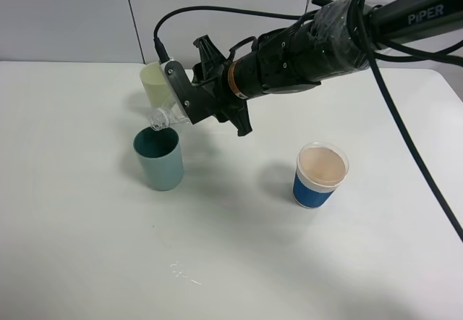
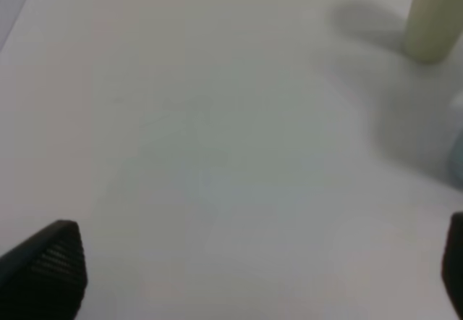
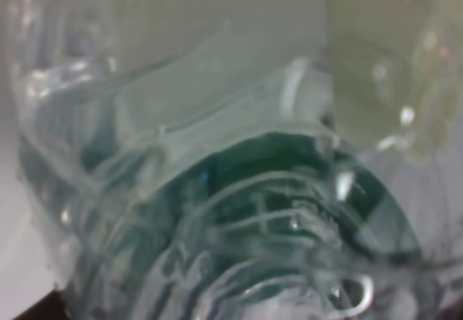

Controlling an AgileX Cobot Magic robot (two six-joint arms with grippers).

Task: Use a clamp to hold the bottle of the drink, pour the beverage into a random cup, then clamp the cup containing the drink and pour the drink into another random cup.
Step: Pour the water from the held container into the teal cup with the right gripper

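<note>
The right end effector (image 1: pixel 176 104) is clamped on the bottle (image 1: pixel 162 116), which is tipped with its mouth just above the teal cup (image 1: pixel 160 162) on the table (image 1: pixel 87 247), a yellow-green cup (image 1: pixel 153 81) stands behind them, and the left end effector (image 2: pixel 249 269) hangs with its jaws spread wide.

A white table (image 1: pixel 87 262) fills most of the view, matte and smooth, with a few faint marks (image 1: pixel 184 273) on its near part. Behind it stands a pale grey panelled wall (image 1: pixel 65 16) — split by a thin dark seam (image 1: pixel 131 9). The light is soft, the shadows diffuse.
</note>
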